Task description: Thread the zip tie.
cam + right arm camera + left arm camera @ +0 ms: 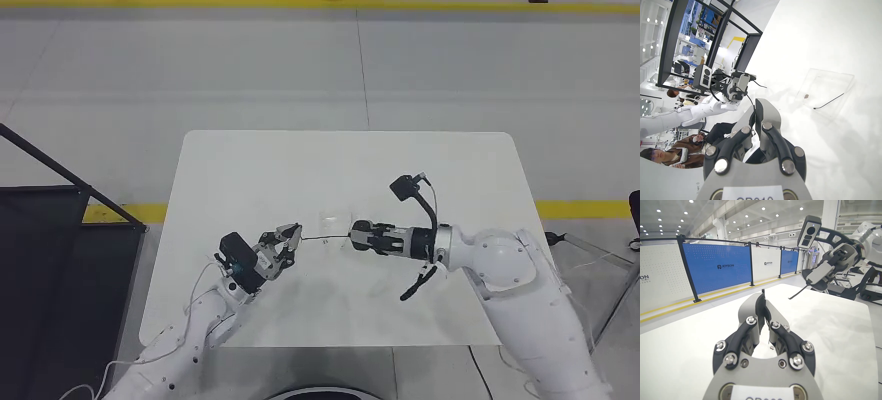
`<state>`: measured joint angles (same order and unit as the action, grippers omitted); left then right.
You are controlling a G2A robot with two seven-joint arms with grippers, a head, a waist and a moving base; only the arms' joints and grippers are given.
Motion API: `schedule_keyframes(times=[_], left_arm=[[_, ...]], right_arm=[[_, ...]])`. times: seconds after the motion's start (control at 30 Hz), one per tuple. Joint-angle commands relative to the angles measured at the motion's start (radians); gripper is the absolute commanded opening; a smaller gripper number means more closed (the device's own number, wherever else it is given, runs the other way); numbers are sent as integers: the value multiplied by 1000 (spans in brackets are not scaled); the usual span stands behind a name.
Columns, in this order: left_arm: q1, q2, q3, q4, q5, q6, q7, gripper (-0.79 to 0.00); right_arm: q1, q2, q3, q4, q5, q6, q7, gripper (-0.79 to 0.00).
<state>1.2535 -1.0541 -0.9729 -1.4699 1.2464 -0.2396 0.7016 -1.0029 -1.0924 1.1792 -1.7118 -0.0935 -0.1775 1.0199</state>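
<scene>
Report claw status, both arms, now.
Right claw: closed on a zip tie.
Left claw: closed, also gripping zip tie.

- White rectangular table (460, 300) with rounded corners, on a pale grey floor.
- Clear flat plastic tray (829, 81) lying near the table's middle; a small brown speck (806, 96) on it.
- Black-framed dark panel (50, 250) just beside the table's left edge.
- Yellow floor stripe (575, 209) passing under the table.
- Blue and white fence panels (715, 268) well beyond the table.

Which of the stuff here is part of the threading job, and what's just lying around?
In use: two zip ties, left hand, right hand, each shut on its own.
Lying about: clear tray on the table, spare zip tie on it.
</scene>
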Motion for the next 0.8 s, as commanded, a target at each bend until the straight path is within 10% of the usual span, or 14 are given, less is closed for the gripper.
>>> schedule_keyframes(times=[0.0,0.77], left_arm=[[-2,-3,1,3,3,-3,3,-785],[-3,-7,4,7,19,-10,5,-785]], right_arm=[[-8,1,2,-8,7,0,0,-785],[49,-7,-47,34,53,111,-33,-785]])
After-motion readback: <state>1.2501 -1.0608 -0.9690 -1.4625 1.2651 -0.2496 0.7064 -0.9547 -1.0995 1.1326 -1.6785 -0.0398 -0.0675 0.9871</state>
